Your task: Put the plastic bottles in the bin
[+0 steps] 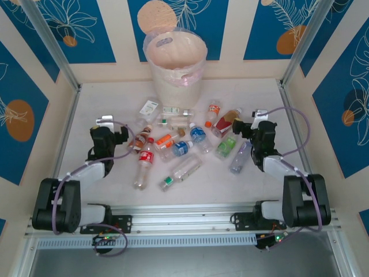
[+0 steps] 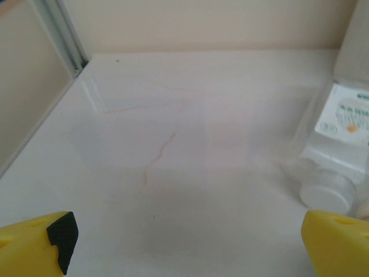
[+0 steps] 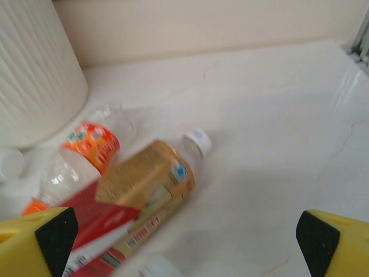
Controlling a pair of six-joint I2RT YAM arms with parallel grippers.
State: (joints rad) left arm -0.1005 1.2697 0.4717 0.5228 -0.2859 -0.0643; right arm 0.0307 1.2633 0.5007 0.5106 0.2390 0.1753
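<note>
The bin [image 1: 173,63], tall, round and pinkish-white, stands at the back of the table. Several plastic bottles [image 1: 181,148] lie scattered on the table in front of it. My left gripper [image 1: 109,128] sits left of the pile. It is open over bare table [image 2: 187,248], and a white-capped bottle [image 2: 337,156] lies ahead to its right. My right gripper [image 1: 256,122] sits right of the pile, open and holding nothing [image 3: 187,245]. A gold-and-red labelled bottle [image 3: 144,196] lies ahead on its left, beside an orange-labelled bottle [image 3: 86,156] and the bin's wall [image 3: 34,69].
Cream walls with metal corner posts [image 1: 57,52] close in the white table [image 1: 104,98] on three sides. An aluminium rail [image 1: 184,216] carrying both arm bases runs along the near edge. Bare table lies far left and far right of the pile.
</note>
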